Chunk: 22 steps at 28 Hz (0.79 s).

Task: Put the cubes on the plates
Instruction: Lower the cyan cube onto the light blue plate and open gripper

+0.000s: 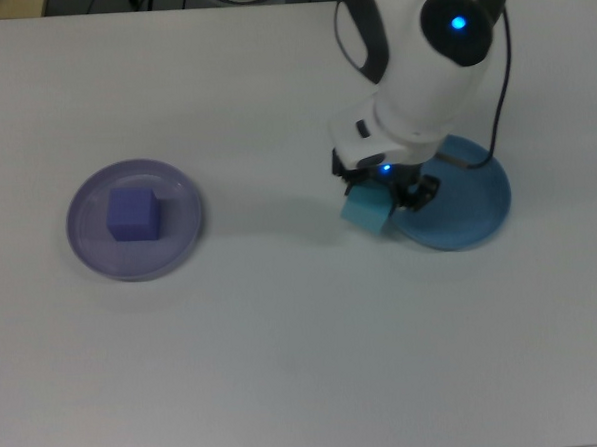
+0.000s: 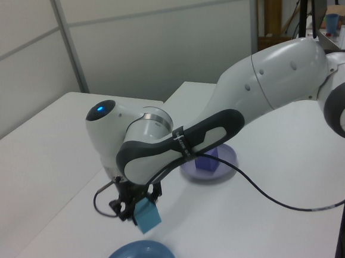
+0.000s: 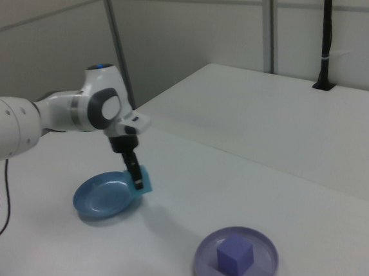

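In the right view, the purple cube (image 3: 235,257) sits on the lavender plate (image 3: 208,264) nearest the camera, well apart from the arm. Farther back, the gripper (image 3: 137,176) has its fingers clamped on the cyan cube (image 3: 145,178), tilted and lifted clear of the white table (image 3: 333,209), just at the rim of the blue plate (image 3: 98,200), which the top view shows at its right.

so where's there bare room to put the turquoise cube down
Most of the round blue plastic plate is bare. The white table is open between it and the pale lavender plate, which already holds the violet foam cube. It is crowded only at the blue plate's right rim in the right view, where the gripper carries the turquoise foam cube.
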Available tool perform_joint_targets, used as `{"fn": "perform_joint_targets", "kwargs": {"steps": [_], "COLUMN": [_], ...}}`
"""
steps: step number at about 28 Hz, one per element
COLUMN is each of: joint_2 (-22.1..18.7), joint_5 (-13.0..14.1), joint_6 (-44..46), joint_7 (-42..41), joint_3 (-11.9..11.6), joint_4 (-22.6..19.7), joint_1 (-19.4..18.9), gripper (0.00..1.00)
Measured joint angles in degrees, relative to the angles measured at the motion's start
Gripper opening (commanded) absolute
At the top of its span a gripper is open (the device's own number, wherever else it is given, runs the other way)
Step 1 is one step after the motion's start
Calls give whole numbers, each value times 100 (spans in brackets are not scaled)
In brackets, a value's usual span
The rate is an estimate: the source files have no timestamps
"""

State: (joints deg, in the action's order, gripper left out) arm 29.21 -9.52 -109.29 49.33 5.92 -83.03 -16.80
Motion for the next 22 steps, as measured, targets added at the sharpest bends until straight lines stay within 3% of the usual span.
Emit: {"fn": "perform_joint_targets", "kwargs": {"steps": [4, 7, 8, 9, 10, 11, 22], "joint_2": [-15, -2, 8, 35, 58, 87, 245], "joint_5": [0, 0, 0, 0, 0, -1, -38], "joint_6": [82, 92, 97, 102, 103, 105, 105], "joint_7": [-110, -110, -110, -109, -107, -104, -120], "joint_3": [249, 277, 279, 280, 280, 280, 254], "joint_4": [-5, -15, -21, -29, -35, -40, -18], "joint_1": [-200, -459, -539, -645, -712, -770, -807], "gripper": [0, 0, 8, 35, 73, 100, 100]}}
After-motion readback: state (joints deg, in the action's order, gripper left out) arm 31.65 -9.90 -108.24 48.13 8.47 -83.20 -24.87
